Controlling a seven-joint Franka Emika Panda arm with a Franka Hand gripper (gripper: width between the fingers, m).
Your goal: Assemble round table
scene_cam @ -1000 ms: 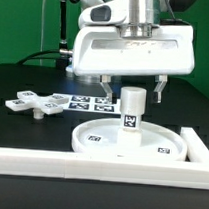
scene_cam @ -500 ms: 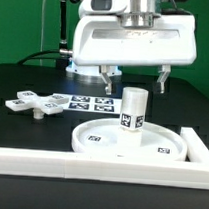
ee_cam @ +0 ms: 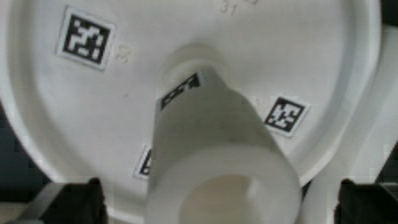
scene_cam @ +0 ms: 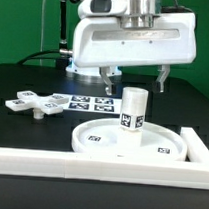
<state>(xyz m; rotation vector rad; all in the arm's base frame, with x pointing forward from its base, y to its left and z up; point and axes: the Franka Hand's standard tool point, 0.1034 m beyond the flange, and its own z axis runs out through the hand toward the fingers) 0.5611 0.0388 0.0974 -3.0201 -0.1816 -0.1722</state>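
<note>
**Round table, part-built.** Three white plastic pieces, each bearing black-and-white square tags.

- Leg (scene_cam: 133, 112): short thick cylinder, upright at the middle of the disc, two tags facing the exterior view. Whether it is fully seated cannot be told
- Disc (scene_cam: 95, 138): wide, rimmed, lying flat on the black bench (scene_cam: 24, 80) just behind the border wall (scene_cam: 49, 161). Tags on its face; in the wrist view the disc (ee_cam: 107, 95) fills the picture around the leg (ee_cam: 214, 150)
- Cross-shaped base (scene_cam: 34, 103): standing on its short stub on the bench, well apart from the disc toward the exterior view's left, not yet fitted
- Fingers (scene_cam: 162, 80): spread wide, one to each side above the leg's top, touching nothing and gripping nothing
- Marker board (scene_cam: 85, 99): flat on the bench between base and disc, behind the leg

**Step in hand (judged):** leg placed on disc and let go, roughly the midpoint of the build.

**Next move (judged):** either a fresh grip on the leg to tighten it, or a reach to the base, which must be lifted level and centred over the leg's top.

**Writing:** small printed numbers on the disc, no brand seen, otherwise only the square tag patterns
</note>
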